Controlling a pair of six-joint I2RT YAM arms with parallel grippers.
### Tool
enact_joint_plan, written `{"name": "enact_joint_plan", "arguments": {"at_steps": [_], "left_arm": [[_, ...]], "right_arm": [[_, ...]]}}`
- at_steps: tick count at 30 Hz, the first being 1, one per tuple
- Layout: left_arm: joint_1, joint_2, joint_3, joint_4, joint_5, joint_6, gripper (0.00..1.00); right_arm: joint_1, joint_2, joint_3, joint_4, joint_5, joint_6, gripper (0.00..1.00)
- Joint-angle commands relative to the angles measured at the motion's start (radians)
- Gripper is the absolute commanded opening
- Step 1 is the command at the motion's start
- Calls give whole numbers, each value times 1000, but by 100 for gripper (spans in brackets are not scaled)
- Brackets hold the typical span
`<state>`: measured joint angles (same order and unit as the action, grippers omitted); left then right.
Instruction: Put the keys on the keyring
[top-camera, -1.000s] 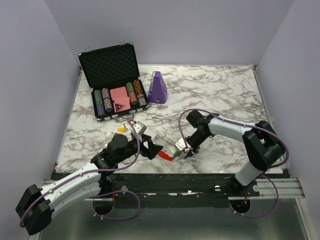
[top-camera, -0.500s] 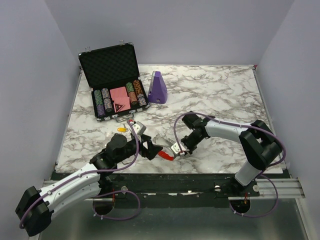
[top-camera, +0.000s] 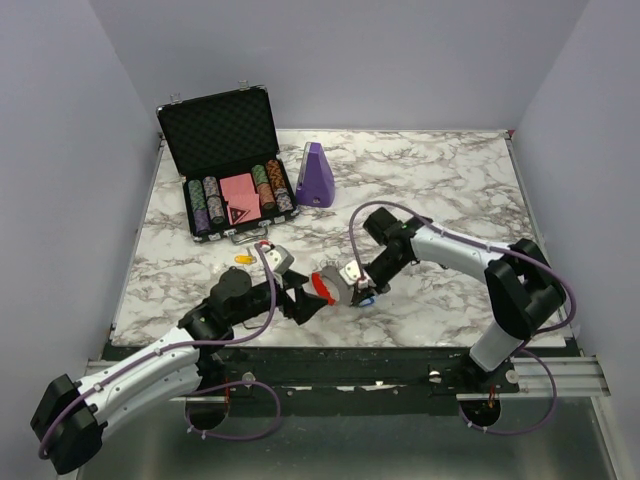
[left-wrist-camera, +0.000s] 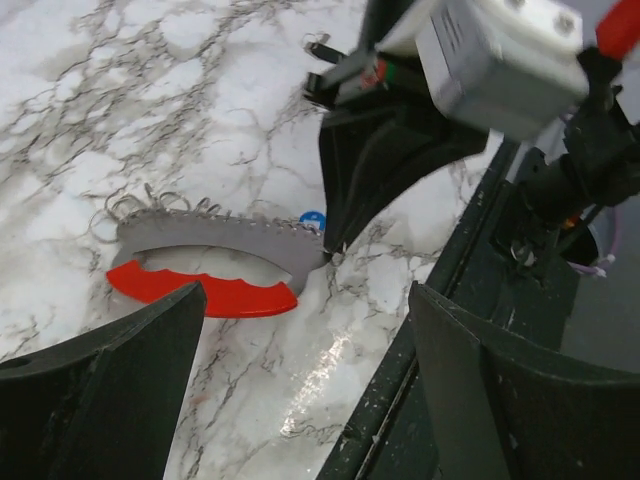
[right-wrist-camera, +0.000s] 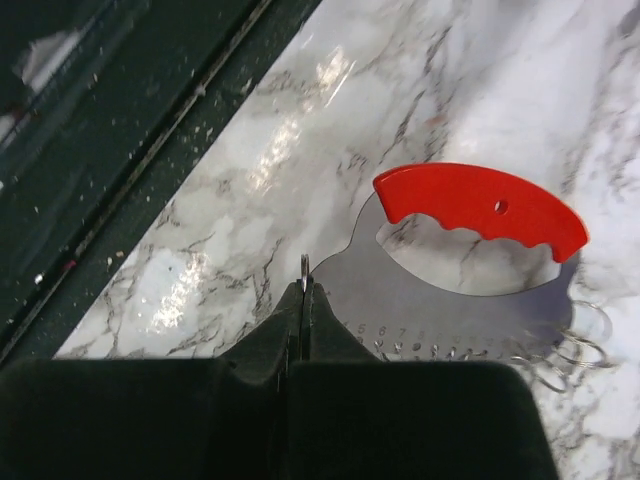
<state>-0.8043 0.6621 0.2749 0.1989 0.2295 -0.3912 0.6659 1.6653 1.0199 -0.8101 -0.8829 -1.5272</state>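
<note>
The keyring (left-wrist-camera: 205, 243) sits just in from the near edge of the table (top-camera: 450, 180), between your two grippers. It is a flat grey metal plate with a red plastic arc (left-wrist-camera: 200, 293) along one side and a row of small wire loops (left-wrist-camera: 165, 203) along the other.

Your right gripper (right-wrist-camera: 303, 284) is clamped on one thin corner of the plate; I can't tell whether the far end rests on the marble. Your left gripper (top-camera: 302, 298) hangs just beside the red arc, fingers spread, holding nothing.

Judge the plate stiff and light but thin and smooth, so a corner pinch will likely let it pivot. Take the red arc for a broader, grippier hold, and leave the loops free. They look springy and fiddly to thread.

A blue-tagged key (top-camera: 366, 298) lies just under the right gripper. A yellow-tagged key (top-camera: 242, 259) lies well off to the left.
</note>
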Motion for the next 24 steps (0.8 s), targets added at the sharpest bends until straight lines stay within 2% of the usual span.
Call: {"name": "enact_joint_plan", "arguments": {"at_steps": [1, 5, 10, 17, 24], "left_arm": [[5, 28, -5, 149, 177, 25, 88], [2, 42, -28, 264, 263, 54, 82], [-7, 24, -23, 336, 300, 109, 76], [-29, -1, -5, 304, 265, 207, 72], [-93, 69, 72, 192, 147, 351, 67]], "right_arm": [[-55, -10, 115, -177, -262, 18, 1], [-80, 14, 224, -383, -392, -95, 0], [-80, 44, 334, -612, -456, -267, 0], [-80, 8, 364, -610, -449, -240, 0], [-80, 7, 388, -610, -413, -211, 0]]}}
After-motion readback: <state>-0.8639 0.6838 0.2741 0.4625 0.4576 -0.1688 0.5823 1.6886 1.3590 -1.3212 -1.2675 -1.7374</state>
